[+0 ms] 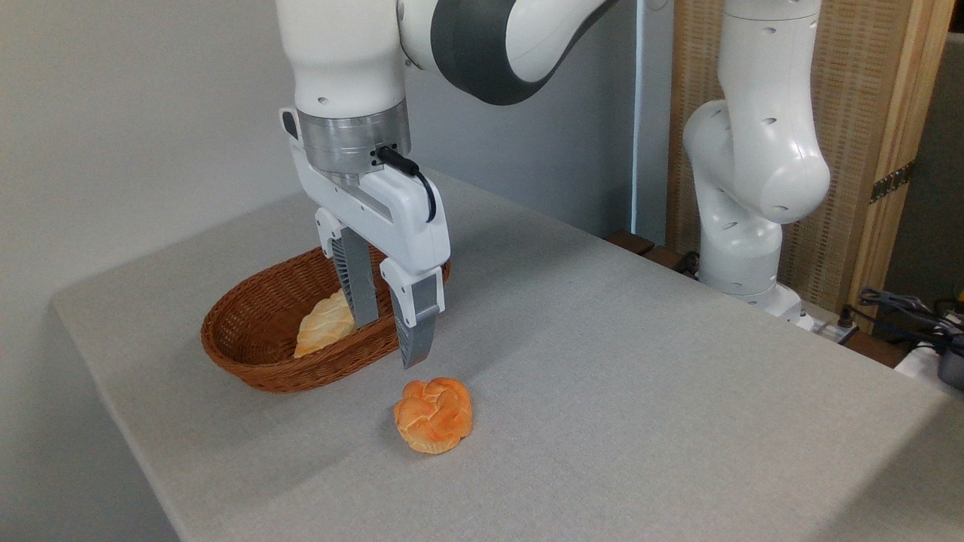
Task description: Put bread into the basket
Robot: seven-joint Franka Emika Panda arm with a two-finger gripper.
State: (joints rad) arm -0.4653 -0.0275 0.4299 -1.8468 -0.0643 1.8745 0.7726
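The bread (434, 415), a small round orange knotted bun, lies on the grey table in front of the basket. The basket (248, 331) is an oval brown wicker one at the left, with a paler braided loaf (324, 324) inside. My gripper (388, 342) hangs open above the table, between the basket's near rim and the bun. Its fingertips are a little above and left of the bun and do not touch it. Nothing is between the fingers.
A second white robot arm (753, 165) stands at the back right beside a wooden panel. Cables (904, 309) lie at the far right edge. The table's front edge runs diagonally at lower left.
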